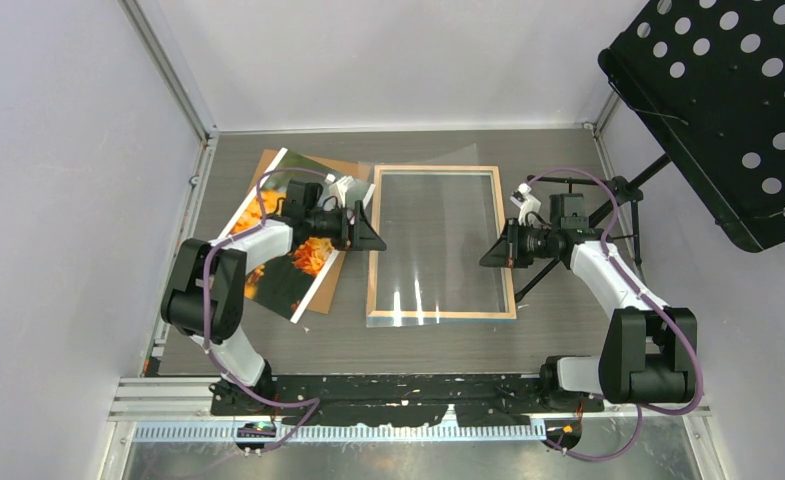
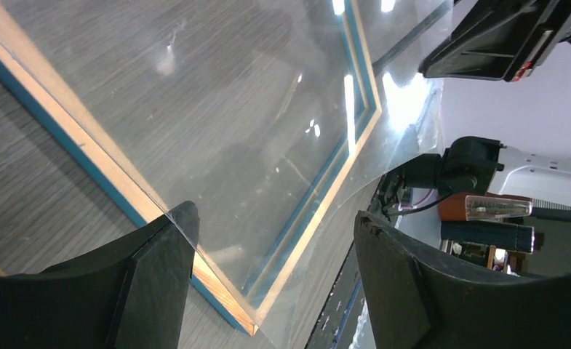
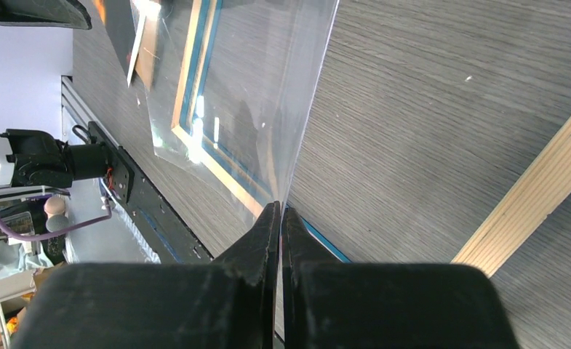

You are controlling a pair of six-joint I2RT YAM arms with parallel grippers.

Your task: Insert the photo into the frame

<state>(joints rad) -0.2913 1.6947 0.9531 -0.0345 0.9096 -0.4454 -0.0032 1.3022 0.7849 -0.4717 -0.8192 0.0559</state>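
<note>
The frame [image 1: 438, 169] lies flat mid-table with its light wood back up and blue showing at its edges [image 2: 86, 145]. A clear pane [image 1: 438, 250] sits over it, raised and slightly skewed. My right gripper [image 1: 490, 255] is shut on the pane's right edge [image 3: 281, 207]. My left gripper [image 1: 373, 235] is open at the pane's left edge; the pane's edge meets one finger and the other stands well clear [image 2: 273, 218]. The photo [image 1: 303, 270] of orange flowers lies to the left, partly under my left arm.
A brown backing board [image 1: 318, 165] lies under the photo. A black perforated music stand [image 1: 728, 100] overhangs the back right, its legs [image 1: 608, 215] just behind my right wrist. Grey enclosure walls stand left and right, and the black base rail [image 1: 408, 400] runs along the near edge.
</note>
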